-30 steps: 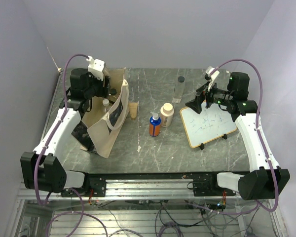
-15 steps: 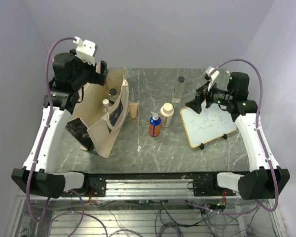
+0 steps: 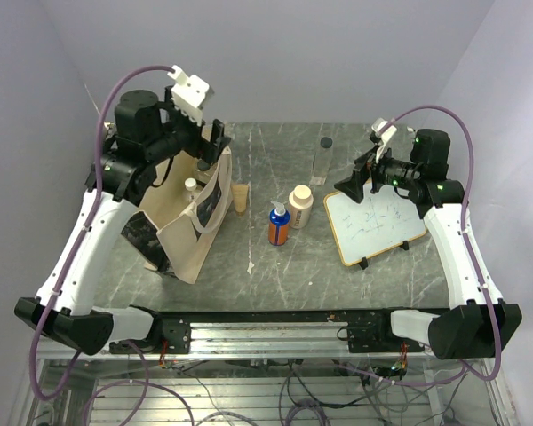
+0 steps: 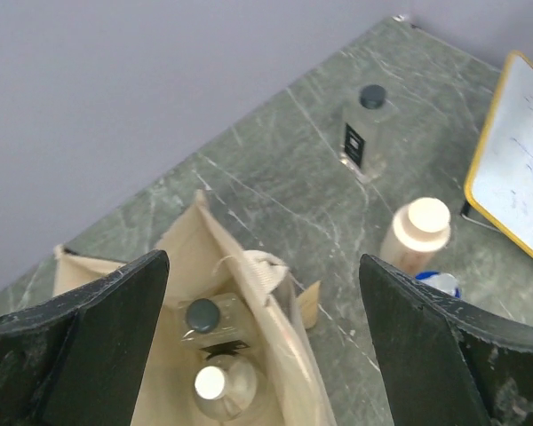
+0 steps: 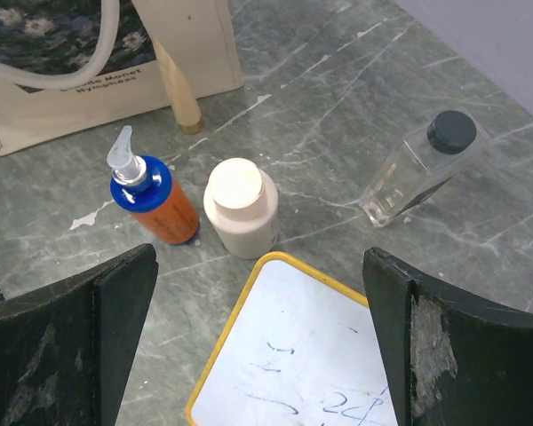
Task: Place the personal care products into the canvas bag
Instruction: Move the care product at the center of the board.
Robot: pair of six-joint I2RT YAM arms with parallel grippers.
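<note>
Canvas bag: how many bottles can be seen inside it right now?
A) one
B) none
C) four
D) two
D: the left wrist view looks down into the open canvas bag and shows a dark-capped bottle and a white-capped bottle side by side inside it.

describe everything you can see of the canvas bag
The canvas bag is beige cloth with pale strap handles and a dark flower print on one side. It stands open-mouthed on the left of the grey table, holding a dark-capped clear bottle and a white-capped bottle. The open left gripper hovers over its mouth.
</note>
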